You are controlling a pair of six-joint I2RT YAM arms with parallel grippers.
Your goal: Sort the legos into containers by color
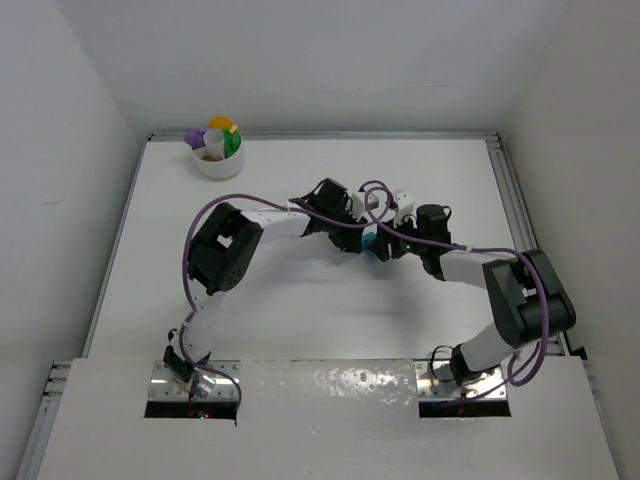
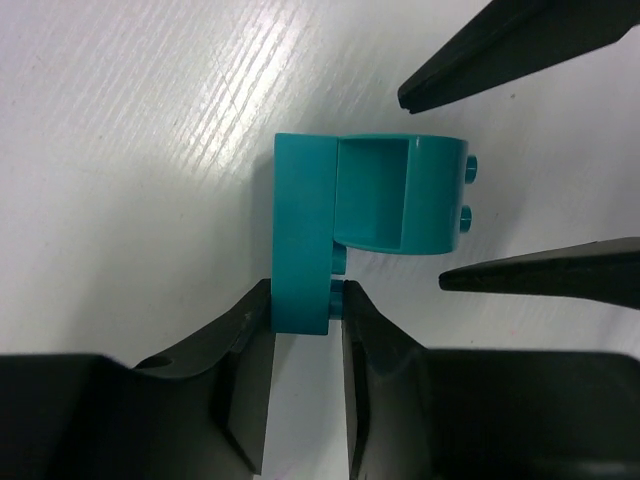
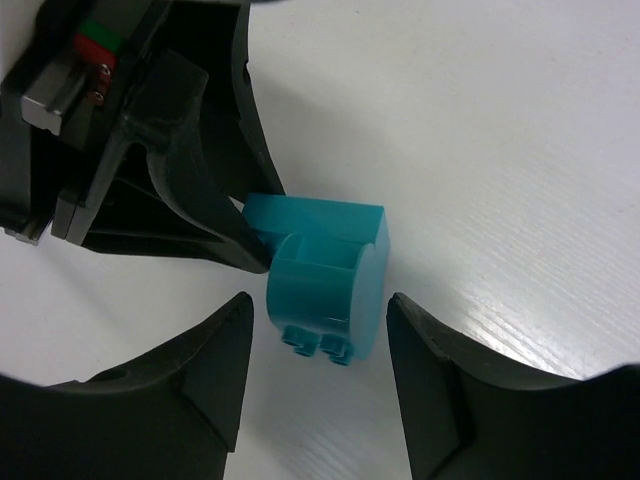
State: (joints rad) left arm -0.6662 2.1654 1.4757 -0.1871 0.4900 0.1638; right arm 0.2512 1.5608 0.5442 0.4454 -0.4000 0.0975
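A teal lego (image 2: 303, 240), a flat brick joined to a rounded piece (image 2: 430, 195), is held just above the white table (image 2: 120, 150) at mid-table (image 1: 372, 246). My left gripper (image 2: 305, 300) is shut on the flat brick's near end, one finger on its face and the other on its studs. My right gripper (image 3: 320, 305) straddles the rounded piece (image 3: 330, 285) from the opposite side, open, with a gap at each finger. The white bowl (image 1: 215, 166) sits at the far left, holding purple (image 1: 192, 137), yellow (image 1: 222, 124), green (image 1: 234, 143) and orange (image 1: 208, 155) legos.
The two arms arch inward and meet at mid-table, with purple cables (image 1: 240, 200) looping over them. Raised rails run along the table's left (image 1: 128, 235) and right (image 1: 512, 200) edges, with white walls close behind.
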